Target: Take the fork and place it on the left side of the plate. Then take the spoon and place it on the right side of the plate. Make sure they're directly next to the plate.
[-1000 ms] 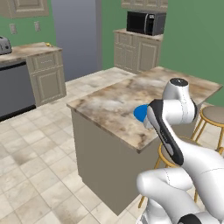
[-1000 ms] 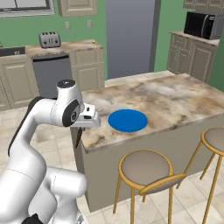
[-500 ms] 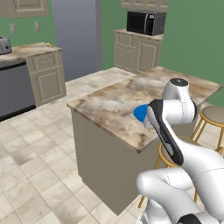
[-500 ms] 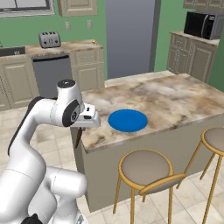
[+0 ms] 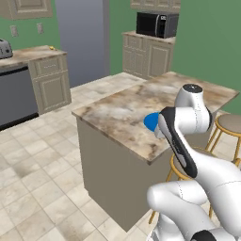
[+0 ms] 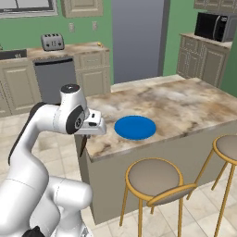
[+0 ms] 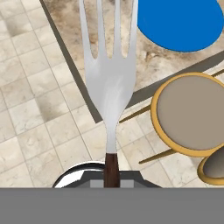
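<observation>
My gripper (image 6: 83, 144) hangs just off the island's near left corner, pointing down, shut on the brown handle of the fork (image 7: 110, 74). In the hand view the fork's silver tines stretch away over the counter edge and the floor tiles. The plate (image 6: 135, 127), a flat bright blue disc, lies on the marble top a little to the right of the hand. It also appears as plate (image 5: 150, 121) behind my arm and plate (image 7: 179, 22) at the upper right of the hand view. The spoon is out of view.
The marble island counter (image 6: 190, 104) runs back and right from the plate. A round stool (image 6: 152, 178) stands below the counter's near edge, with another stool (image 6: 229, 148) further right. In the hand view a stool (image 7: 190, 113) sits right of the fork.
</observation>
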Controlling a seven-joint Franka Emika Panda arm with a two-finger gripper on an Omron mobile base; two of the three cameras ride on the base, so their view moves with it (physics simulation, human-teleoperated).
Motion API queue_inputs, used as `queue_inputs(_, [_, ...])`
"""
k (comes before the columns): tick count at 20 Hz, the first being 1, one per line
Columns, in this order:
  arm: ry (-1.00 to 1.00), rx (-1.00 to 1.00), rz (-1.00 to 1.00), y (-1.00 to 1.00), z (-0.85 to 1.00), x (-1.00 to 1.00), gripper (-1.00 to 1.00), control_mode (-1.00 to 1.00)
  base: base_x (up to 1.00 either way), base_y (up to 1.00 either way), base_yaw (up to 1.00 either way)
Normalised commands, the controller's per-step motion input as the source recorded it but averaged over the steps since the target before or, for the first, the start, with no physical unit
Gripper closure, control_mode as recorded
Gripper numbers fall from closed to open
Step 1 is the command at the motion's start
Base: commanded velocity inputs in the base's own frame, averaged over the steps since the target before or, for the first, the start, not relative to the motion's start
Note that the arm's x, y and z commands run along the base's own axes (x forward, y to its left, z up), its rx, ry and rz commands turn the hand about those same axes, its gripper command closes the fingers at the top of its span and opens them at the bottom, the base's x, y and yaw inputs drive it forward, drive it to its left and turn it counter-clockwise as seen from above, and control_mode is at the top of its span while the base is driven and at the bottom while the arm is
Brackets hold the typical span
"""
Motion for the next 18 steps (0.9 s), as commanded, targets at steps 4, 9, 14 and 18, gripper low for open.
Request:
queue_inputs(4, [0.00,0.00,0.00,0.00,0.00,-0.01,1.00,-1.00,0.00,0.00,0.00])
queue_inputs(9, [0.06,0.00,0.00,0.00,-0.04,0.23,1.00,-1.00,0.00,0.00,0.00])
queue_inputs(14, [0.08,-0.01,0.10,0.00,0.00,0.67,1.00,-1.00,0.00,0.00,0.00])
queue_inputs(18, [0.11,-0.04,0.19,0.00,0.00,0.56,1.00,-1.00,0.00,0.00,0.00])
